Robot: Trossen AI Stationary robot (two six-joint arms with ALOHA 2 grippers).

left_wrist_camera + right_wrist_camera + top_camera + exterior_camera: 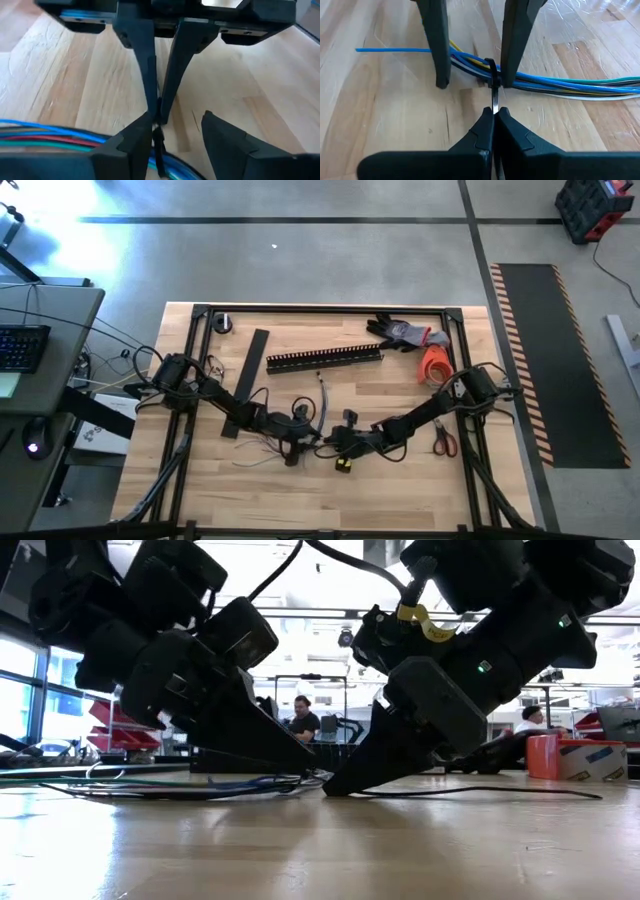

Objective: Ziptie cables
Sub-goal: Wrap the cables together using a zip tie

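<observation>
Bright even overhead light, window glare upper left of high view, low view backlit, foreground table (320, 850) blurred

The cables (560, 82) are running out past the picture's edge in the right wrist view, so their far end is not showing. Where the ziptie (493, 75) is wrapping them, just ahead of the right gripper (493, 116), its underside is lying hidden. In the high view, both grippers are covering the bundle, and the ziptie is appearing too thin to make out.
</observation>
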